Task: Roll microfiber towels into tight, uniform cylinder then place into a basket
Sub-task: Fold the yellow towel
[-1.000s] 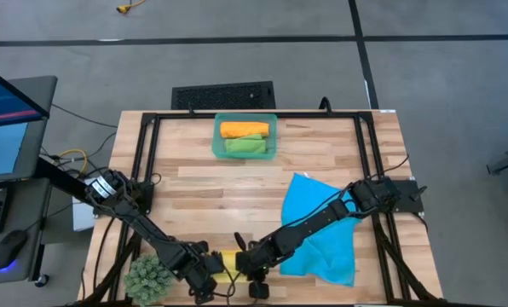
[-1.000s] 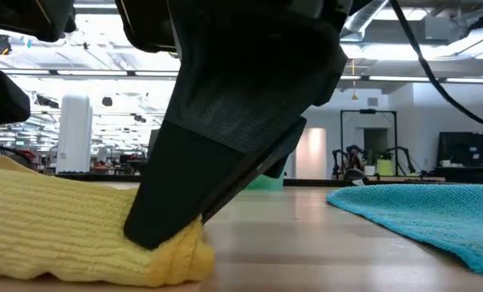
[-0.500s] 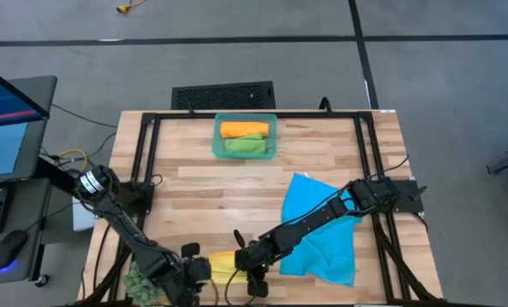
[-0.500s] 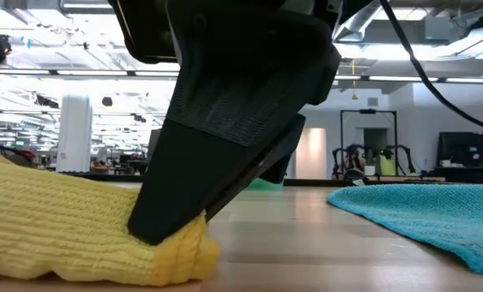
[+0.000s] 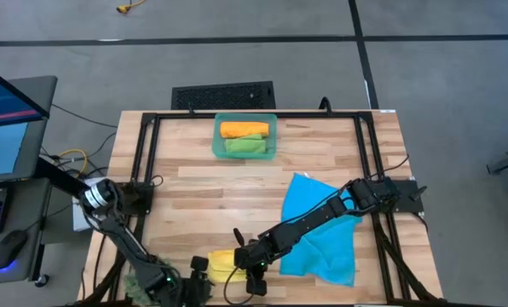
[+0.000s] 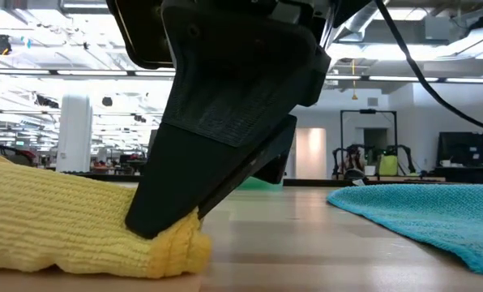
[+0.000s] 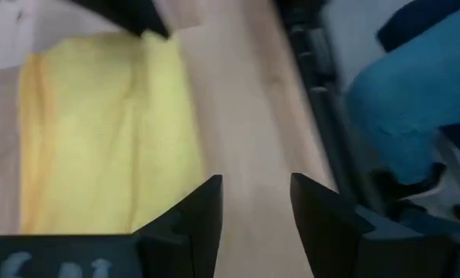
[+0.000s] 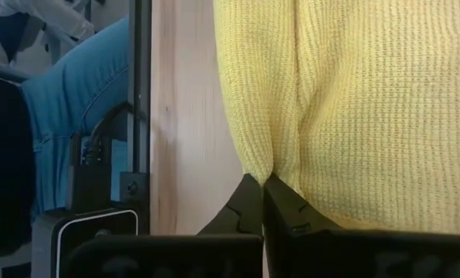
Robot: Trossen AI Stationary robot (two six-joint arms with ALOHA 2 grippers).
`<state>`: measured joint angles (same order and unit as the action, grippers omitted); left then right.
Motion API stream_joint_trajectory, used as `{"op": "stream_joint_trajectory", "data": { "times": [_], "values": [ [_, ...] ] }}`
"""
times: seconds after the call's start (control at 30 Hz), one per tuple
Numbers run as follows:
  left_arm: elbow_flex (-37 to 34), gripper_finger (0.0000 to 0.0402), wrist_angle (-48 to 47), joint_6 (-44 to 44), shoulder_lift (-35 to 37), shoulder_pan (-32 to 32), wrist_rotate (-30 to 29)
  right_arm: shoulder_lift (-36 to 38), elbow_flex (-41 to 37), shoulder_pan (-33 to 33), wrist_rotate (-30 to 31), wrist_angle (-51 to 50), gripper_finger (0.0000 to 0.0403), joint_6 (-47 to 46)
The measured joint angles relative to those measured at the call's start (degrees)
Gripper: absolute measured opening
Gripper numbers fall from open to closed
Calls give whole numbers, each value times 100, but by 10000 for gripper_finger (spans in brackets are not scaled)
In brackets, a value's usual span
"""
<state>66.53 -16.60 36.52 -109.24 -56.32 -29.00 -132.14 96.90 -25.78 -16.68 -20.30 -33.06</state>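
Observation:
The yellow towel (image 5: 222, 261) lies loosely rolled on the wood at the table's near edge. My right gripper (image 8: 262, 188) is shut on its right end. The same gripper fills the low view, with its tips at the roll's end (image 6: 173, 231). My left gripper (image 7: 256, 210) stands open just left of the roll (image 7: 106, 131), over bare wood, touching nothing. The blue towel (image 5: 322, 228) lies spread flat at the right. The basket (image 5: 217, 136) at the far middle holds an orange roll (image 5: 243, 129) and a green roll (image 5: 245, 146). My right gripper pinches a raised fold (image 8: 275, 158) at the yellow towel's right end between its two shut fingers. The fingers (image 6: 164, 215) slant down onto it from the table's far right. The towel rests on the table along its whole length, bunched where the fingers meet it.
A spiky green plant ball (image 5: 143, 280) sits at the near left corner, beside my left arm. A black frame (image 5: 143, 153) runs along the table's edges. A person in blue jeans (image 8: 68, 93) stands just beyond the near edge. Bare wood (image 5: 220, 192) lies between the basket and the towels.
My left arm has swung toward the table's near edge and its gripper has rolled about, uncovering more of the yellow towel. The towel's right end has bunched a little under my right fingers.

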Motion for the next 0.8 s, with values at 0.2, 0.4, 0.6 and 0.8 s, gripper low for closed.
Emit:
{"op": "stream_joint_trajectory", "data": {
  "times": [0.2,0.4,0.6,0.8],
  "values": [
    [1,133,-259,108,-45,304,-57,0,0,-6,0,-1,15,0],
    [5,110,-838,692,-53,563,68,0,0,-28,5,15,9,0],
    [-55,89,-1071,1076,-53,753,245,0,0,-39,21,27,21,-131],
    [-267,75,-1022,1458,-32,955,546,2,0,-39,25,37,21,-149]
  ]
}}
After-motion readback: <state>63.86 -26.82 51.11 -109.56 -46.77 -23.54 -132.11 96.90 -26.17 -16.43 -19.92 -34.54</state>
